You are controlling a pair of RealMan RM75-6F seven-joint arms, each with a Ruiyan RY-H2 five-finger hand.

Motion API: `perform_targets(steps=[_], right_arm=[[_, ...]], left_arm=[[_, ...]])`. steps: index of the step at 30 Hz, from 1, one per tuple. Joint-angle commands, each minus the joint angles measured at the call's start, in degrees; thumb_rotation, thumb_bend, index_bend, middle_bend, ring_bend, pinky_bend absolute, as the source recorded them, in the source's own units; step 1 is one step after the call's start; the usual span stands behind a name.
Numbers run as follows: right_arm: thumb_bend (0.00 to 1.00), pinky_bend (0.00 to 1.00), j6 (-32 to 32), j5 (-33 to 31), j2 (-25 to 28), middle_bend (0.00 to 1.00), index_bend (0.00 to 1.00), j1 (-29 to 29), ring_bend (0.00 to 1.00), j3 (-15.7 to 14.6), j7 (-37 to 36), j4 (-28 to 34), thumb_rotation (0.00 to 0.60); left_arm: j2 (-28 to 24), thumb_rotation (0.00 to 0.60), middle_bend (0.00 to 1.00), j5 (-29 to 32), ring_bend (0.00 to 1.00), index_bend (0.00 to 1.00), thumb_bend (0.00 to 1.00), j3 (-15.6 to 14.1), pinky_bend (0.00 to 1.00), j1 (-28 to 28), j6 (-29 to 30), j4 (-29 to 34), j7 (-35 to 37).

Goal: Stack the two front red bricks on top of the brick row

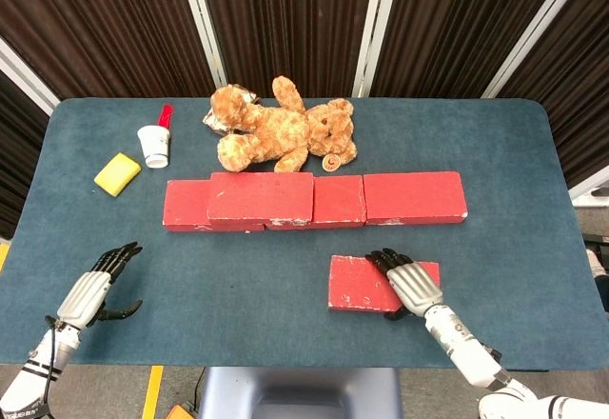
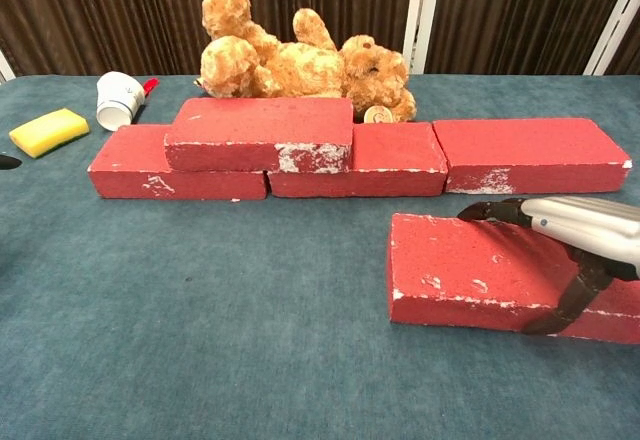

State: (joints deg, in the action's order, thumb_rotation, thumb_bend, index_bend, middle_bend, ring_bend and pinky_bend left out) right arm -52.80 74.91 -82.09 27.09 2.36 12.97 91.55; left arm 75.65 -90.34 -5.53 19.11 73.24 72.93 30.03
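The front red brick [image 1: 360, 285] is lain flat on the tabletop [image 1: 238, 286], near the front edge and right of centre, with its long axis running left to right — parallel to the brick row [image 1: 314, 200] behind it and well apart from that row. It is held by the right hand [image 1: 407, 284], which is laid over the brick's right half: the fingers [image 2: 490, 210] are draped across the top toward the far edge, and the thumb is pressed against the near face, as is shown plainly in the chest view. The brick is thus clamped across its short width.

One brick [image 1: 261, 198] is already seen stacked on the left part of the row, so the bare top toward the right is judged to be the target. From the held brick that spot lies straight back and slightly right — a lift, then a short carry away from the robot with no turn of the long axis.

The left hand [image 1: 93, 290] is kept near the front left of the tabletop, far from the work, with fingers spread and nothing held.
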Motion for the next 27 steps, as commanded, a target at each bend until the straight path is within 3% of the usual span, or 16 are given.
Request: perform_targets(steps=[1, 3, 6, 10, 16, 19, 22, 27], right_arm=[[0.11, 0.41, -2.1, 1.5, -1.3, 0.35, 0.4, -0.4, 0.28, 0.1, -1.0, -1.4, 0.6], [0.13, 0.49, -3.5, 2.5, -1.5, 0.43, 0.5, -0.6, 0.35, 0.2, -1.5, -1.8, 0.6], [0.14, 0.51, -4.9, 4.2, -0.1, 0.48, 0.58, -0.4, 0.41, 0.6, -2.2, -1.2, 0.6], [0.14, 0.51, -5.4, 4.7, 2.9, 0.49, 0.59, 0.8, 0.42, 2.5, -2.2, -0.3, 0.6], [0.14, 0.4, -1.9, 0.9, 6.9, 0.49, 0.6, 5.9, 0.42, 9.2, -4.1, -1.0, 0.6], [0.14, 0.4, 2.0, 1.5, 8.1, 0.49, 0.61, 10.5, 0.42, 11.3, -2.7, -5.8, 0.6], [0.14, 0.39, 7.2, 1.5, 8.4, 0.49, 0.6, 14.9, 0.43, 13.0, -6.1, -10.7, 0.6], [0.15, 0.39, 11.3, 4.7, 7.4, 0.49, 0.58, 19.7, 0.42, 12.8, -11.7, -19.3, 0.6]], left_arm=[[-0.6, 0.6, 0.0, 0.0, 0.0, 0.0, 0.3, 0.1, 0.0, 0.2, -0.7, 0.6, -0.5], [-0.7, 0.6, 0.0, 0.7, 0.0, 0.0, 0.3, 0.6, 0.0, -0.1, -0.5, 0.7, -2.5], [-0.4, 0.6, 0.0, 2.2, 0.0, 0.0, 0.31, 1.9, 0.0, -1.2, 1.2, 0.7, -8.3], [1.0, 0.6, 0.0, 4.8, 0.0, 0.0, 0.33, 4.4, 0.0, -3.2, 5.1, 0.7, -16.2], [1.6, 0.6, 0.0, 5.5, 0.0, 0.0, 0.34, 5.7, 0.0, -4.1, 6.1, 0.3, -16.4], [1.5, 0.6, 0.0, 6.1, 0.0, 0.0, 0.34, 6.1, 0.0, -4.3, 5.7, 0.2, -16.9], [1.6, 0.6, 0.0, 6.9, 0.0, 0.0, 0.34, 6.6, 0.0, -4.2, 5.0, 0.0, -17.3], [2.2, 0.6, 0.0, 7.8, 0.0, 0.0, 0.34, 7.6, 0.0, -4.4, 4.8, -1.1, -19.2]])
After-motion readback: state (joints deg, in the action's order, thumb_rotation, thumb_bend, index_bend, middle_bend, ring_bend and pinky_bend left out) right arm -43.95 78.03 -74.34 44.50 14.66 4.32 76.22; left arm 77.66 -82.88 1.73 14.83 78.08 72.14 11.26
